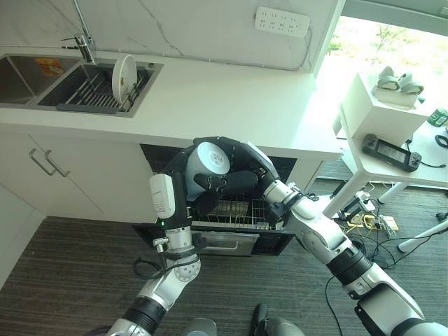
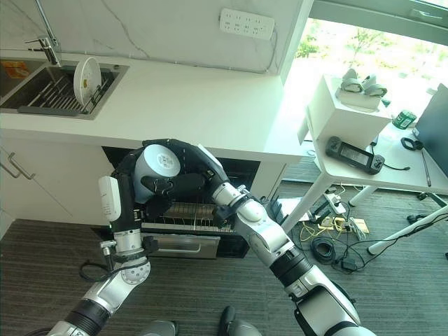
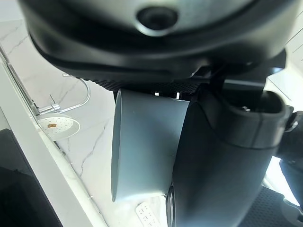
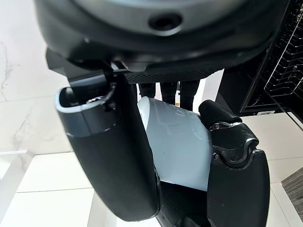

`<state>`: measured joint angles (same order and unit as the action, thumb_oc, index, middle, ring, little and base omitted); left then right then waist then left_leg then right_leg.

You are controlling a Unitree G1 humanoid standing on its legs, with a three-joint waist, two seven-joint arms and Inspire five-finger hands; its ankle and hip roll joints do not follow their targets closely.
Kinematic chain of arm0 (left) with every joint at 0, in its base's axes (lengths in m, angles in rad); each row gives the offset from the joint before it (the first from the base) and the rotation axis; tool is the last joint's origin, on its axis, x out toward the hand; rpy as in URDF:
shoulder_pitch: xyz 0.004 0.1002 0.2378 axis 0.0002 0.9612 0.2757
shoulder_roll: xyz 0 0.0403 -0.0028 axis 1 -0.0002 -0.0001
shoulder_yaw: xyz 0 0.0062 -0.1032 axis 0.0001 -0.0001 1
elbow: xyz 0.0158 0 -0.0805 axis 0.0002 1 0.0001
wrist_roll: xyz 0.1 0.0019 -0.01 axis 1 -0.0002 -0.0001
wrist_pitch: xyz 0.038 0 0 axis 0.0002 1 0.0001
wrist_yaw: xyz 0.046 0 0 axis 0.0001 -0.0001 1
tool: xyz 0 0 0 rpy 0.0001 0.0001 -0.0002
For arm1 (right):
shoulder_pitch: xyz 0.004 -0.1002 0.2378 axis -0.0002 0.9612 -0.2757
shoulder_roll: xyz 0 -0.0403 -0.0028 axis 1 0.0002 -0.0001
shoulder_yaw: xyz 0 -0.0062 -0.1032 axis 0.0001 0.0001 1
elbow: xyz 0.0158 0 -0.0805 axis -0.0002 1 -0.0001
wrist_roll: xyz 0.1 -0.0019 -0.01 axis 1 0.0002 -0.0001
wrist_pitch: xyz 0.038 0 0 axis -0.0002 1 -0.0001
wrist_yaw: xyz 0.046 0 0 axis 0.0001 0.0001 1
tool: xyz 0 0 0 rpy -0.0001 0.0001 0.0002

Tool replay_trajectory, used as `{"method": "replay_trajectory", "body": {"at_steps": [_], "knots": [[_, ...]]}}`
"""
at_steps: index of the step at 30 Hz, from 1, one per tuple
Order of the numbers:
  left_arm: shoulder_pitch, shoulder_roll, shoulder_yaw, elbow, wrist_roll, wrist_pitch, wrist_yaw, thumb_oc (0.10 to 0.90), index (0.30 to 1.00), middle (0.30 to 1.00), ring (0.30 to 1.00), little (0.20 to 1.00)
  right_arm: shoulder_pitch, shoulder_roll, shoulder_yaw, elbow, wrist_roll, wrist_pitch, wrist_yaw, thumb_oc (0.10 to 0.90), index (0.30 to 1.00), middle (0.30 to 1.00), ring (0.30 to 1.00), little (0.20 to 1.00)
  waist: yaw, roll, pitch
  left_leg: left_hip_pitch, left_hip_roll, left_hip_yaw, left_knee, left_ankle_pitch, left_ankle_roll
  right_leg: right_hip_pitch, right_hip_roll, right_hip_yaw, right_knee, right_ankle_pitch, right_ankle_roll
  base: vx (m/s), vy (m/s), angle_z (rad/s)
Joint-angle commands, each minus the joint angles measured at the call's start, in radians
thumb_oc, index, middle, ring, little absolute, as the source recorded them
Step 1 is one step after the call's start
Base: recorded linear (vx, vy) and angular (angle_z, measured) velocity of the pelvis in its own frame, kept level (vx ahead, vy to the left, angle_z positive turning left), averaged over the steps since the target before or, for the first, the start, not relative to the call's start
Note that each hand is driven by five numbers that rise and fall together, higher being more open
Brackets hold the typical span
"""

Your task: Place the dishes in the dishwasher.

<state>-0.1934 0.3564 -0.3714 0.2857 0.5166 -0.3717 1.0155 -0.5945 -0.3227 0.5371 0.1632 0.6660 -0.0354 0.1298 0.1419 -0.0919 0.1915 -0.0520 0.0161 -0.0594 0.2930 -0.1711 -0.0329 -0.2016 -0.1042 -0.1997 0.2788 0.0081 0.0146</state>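
Bowl transfer above the open dishwasher.
Left hand [image 1: 210, 187] and right hand [image 1: 241, 164] both clasp the bowl [image 1: 210, 160] over the rack [image 1: 238, 210]; judged next: lower it in.

The left arm [image 1: 171, 273] and right arm [image 1: 329, 241] are showing silver-grey shells with black joint rings. A white box [image 1: 162, 197] with a small green light is sitting on the left wrist. The left robot hand [image 1: 204, 203] and right robot hand [image 1: 245, 162] are showing matte black, rounded finger casings.
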Motion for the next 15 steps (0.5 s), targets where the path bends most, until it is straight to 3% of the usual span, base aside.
{"method": "replay_trajectory", "body": {"at_steps": [1, 9, 10, 15], "knots": [[-0.237, 0.022, -0.064, -0.119, 0.045, -0.080, 0.004, 0.400, 0.300, 0.300, 0.300, 0.300, -0.134, 0.078, 0.035, -0.086, 0.002, -0.115, 0.056, 0.400, 0.300, 0.300, 0.300, 0.300, 0.013, 0.004, -0.010, -0.002, -0.007, 0.028, 0.007, -0.115, 0.041, 0.110, -0.060, 0.050, 0.021, -0.163, 0.148, 0.00, 0.000, 0.00], [-0.236, 0.018, -0.072, -0.115, 0.014, -0.102, -0.029, 0.402, 0.302, 0.302, 0.302, 0.302, -0.125, 0.096, 0.017, -0.099, 0.064, -0.146, 0.012, 0.400, 0.300, 0.300, 0.300, 0.300, 0.011, 0.012, -0.009, -0.001, -0.007, 0.029, 0.007, -0.114, 0.044, 0.111, -0.058, 0.055, 0.021, -0.165, 0.147, 0.00, 0.006, 0.00], [-0.232, 0.013, -0.079, -0.119, 0.005, -0.093, -0.050, 0.800, 0.900, 0.900, 0.900, 0.900, -0.115, 0.102, 0.004, -0.107, 0.082, -0.164, -0.020, 0.400, 0.300, 0.300, 0.300, 0.300, 0.008, 0.018, -0.010, -0.001, -0.009, 0.030, 0.007, -0.115, 0.045, 0.111, -0.057, 0.059, 0.021, -0.166, 0.146, 0.03, 0.042, -0.01], [-0.229, 0.013, -0.085, -0.129, 0.023, -0.074, -0.025, 0.800, 0.900, 0.900, 0.900, 0.900, -0.071, 0.128, -0.025, -0.120, 0.231, -0.169, -0.043, 0.400, 0.300, 0.300, 0.300, 0.300, -0.002, 0.036, -0.014, -0.001, -0.012, 0.036, 0.007, -0.112, 0.048, 0.110, -0.060, 0.065, 0.021, -0.170, 0.143, 0.02, 0.077, 0.00]]}}
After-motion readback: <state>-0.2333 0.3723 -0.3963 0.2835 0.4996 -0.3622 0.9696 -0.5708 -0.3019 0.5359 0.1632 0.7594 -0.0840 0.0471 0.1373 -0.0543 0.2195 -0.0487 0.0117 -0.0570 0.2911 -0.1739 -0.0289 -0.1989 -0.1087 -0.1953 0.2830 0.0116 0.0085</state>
